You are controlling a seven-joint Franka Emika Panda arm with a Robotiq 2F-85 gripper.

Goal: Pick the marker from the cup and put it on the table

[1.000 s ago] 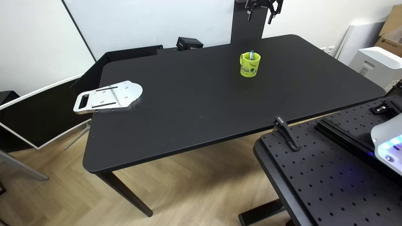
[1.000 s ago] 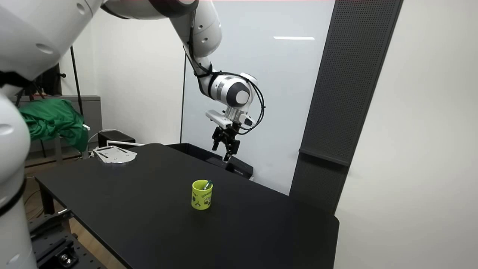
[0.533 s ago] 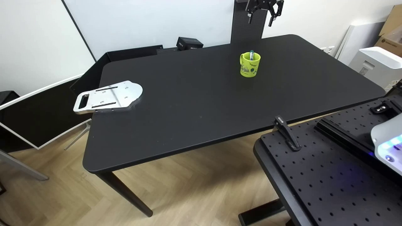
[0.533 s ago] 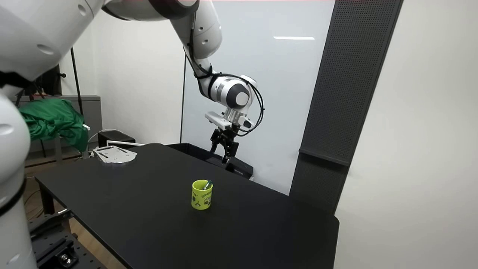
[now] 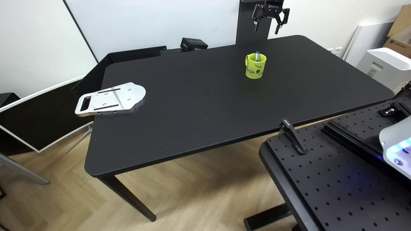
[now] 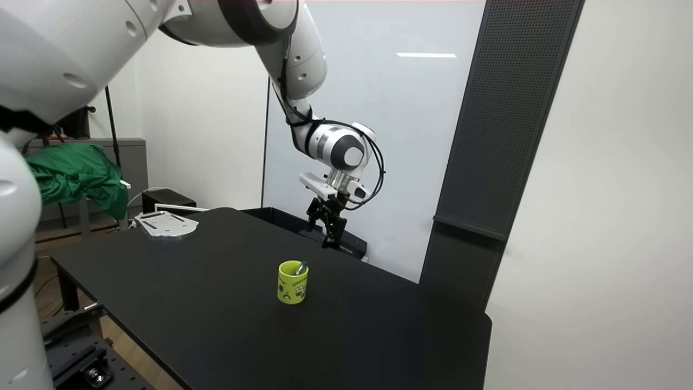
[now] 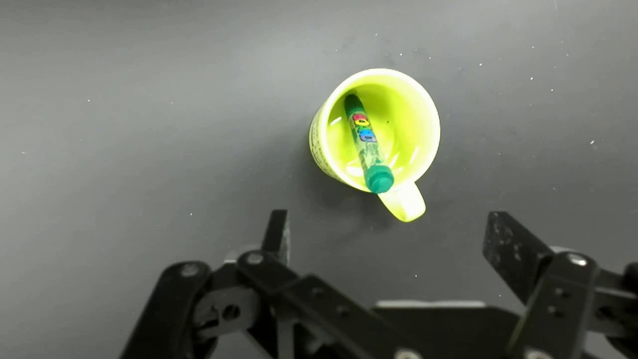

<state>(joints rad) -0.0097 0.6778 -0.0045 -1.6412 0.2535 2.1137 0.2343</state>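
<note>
In an exterior view, a white-framed dark panel (image 5: 48, 115) shows past the left edge of the table (image 5: 179, 109). A silvery plate (image 5: 120, 96) lies across that edge, its slotted end jutting out beyond it and its rounded end over the top. Behind the middle of the far edge sits a small black box (image 5: 193, 44). Further right, in both exterior views, the lime-green cup (image 5: 254, 70) stands upright on the table, nearer the far edge than the near one, its handle toward the left edge. The marker (image 7: 367, 142) is inside the cup, tilted; the wrist view shows its teal end up at the rim, just beside the handle, and its darker end down inside. Slightly right of the cup, the gripper (image 5: 266, 31) hangs in the air, seen above the far edge, its fingers (image 7: 511, 249) spread wide and well apart from the cup. Off the near edge, toward the near right corner, come a black bracket (image 5: 293, 136) and the perforated black bench top (image 5: 337, 192) it sits on. Past the right edge stand a white case (image 5: 387, 69) and, farther off, a cardboard box (image 5: 396, 45).
</note>
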